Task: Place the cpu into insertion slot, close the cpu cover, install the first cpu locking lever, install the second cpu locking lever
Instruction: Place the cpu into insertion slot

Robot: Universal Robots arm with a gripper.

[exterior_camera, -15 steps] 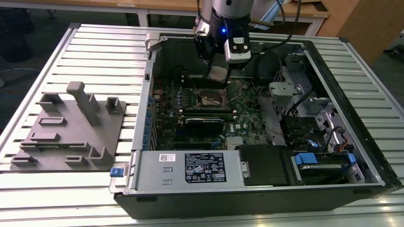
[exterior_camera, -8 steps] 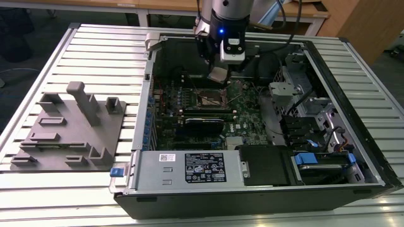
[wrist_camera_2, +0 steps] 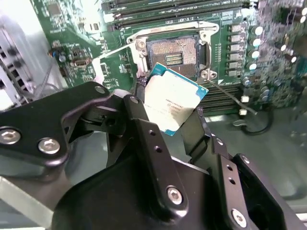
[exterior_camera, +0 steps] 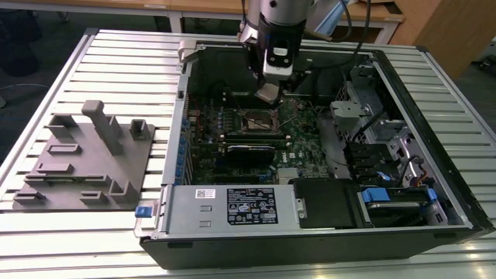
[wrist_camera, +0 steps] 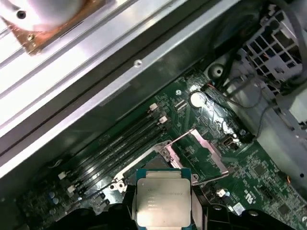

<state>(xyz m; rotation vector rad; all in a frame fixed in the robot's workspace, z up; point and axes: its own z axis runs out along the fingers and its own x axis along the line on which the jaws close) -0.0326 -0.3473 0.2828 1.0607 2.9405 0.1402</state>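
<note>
My gripper (exterior_camera: 268,96) hangs inside the open computer case, just above and behind the insertion slot (exterior_camera: 259,122). It is shut on the cpu (wrist_camera_2: 175,102), a small square chip with a silver-grey face, held by two opposite edges between the black fingers (wrist_camera_2: 142,125). In the second wrist view the cpu is tilted, close over the near edge of the insertion slot (wrist_camera_2: 175,55), whose dark centre lies bare. In the first wrist view the cpu (wrist_camera: 162,201) is in front of the cpu cover (wrist_camera: 205,154), which is swung open. A thin wire lever (wrist_camera_2: 233,97) sticks out free beside the socket.
The case (exterior_camera: 434,192) lies open on a slatted table (exterior_camera: 116,64). A grey fixture (exterior_camera: 89,157) sits at the exterior view's left. A black expansion card (exterior_camera: 250,154) lies just in front of the socket, memory slots (wrist_camera: 120,143) flank it, and a drive cage (exterior_camera: 372,125) stands at the right.
</note>
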